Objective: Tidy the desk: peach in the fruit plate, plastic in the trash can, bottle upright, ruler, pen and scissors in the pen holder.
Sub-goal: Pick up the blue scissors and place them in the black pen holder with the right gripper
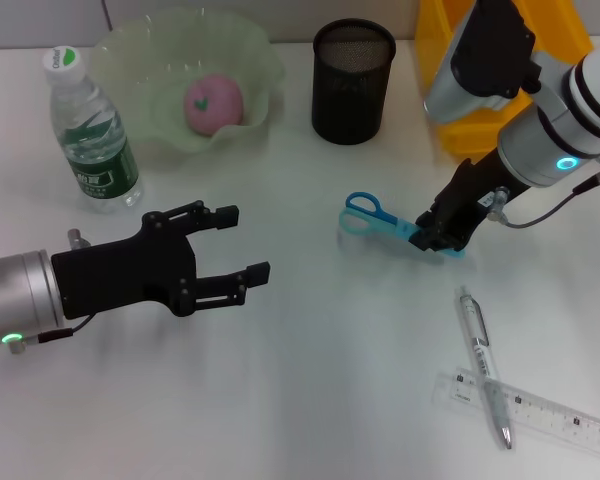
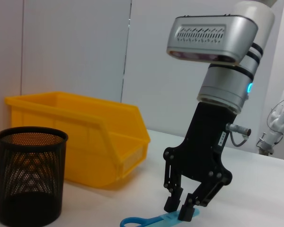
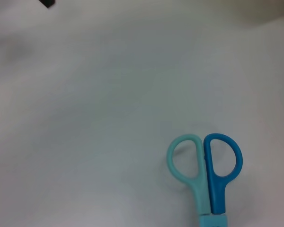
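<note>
Blue and teal scissors [image 1: 372, 214] lie right of centre on the white desk; they also show in the right wrist view [image 3: 206, 175]. My right gripper [image 1: 440, 238] is shut on their blade end, as the left wrist view [image 2: 179, 210] shows. My left gripper [image 1: 242, 243] is open and empty at the front left. The black mesh pen holder [image 1: 352, 80] stands at the back. A pen [image 1: 483, 365] lies across a clear ruler [image 1: 540, 412] at the front right. The bottle [image 1: 92, 130] stands upright at the back left. The peach [image 1: 213, 103] lies in the green fruit plate [image 1: 150, 110]. Some plastic is in view.
A yellow bin [image 1: 500, 70] stands at the back right, behind my right arm, and shows next to the pen holder [image 2: 31, 175] in the left wrist view [image 2: 85, 137]. The white desk [image 1: 320, 380] spreads between the two grippers.
</note>
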`<state>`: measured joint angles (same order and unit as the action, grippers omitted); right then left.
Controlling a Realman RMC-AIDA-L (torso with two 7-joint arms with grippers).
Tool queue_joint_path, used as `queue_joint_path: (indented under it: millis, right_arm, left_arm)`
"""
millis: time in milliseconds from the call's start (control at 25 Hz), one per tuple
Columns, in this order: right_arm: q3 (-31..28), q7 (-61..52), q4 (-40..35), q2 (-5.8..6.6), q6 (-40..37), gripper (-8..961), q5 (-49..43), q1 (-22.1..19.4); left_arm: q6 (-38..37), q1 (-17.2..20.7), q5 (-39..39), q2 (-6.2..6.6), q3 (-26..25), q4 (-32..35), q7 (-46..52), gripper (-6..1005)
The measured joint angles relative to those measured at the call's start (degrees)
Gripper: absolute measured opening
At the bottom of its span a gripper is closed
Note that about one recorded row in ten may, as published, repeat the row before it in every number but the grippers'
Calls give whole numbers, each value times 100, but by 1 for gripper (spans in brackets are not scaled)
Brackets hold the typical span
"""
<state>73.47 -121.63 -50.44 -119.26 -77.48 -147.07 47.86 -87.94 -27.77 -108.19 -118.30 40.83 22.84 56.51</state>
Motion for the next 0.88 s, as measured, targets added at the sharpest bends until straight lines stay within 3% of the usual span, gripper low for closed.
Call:
queue_joint_path:
  millis: [480,880]
  right_arm:
    - [-530,680,-215,9,11,192,676,-466]
    - [-998,1783,-278,9,33,193,1810,-1037]
  left_arm:
    - [114,-9,0,-8,-127,1,0,832]
    - [170,-9,9,-9,-181,1,0,832]
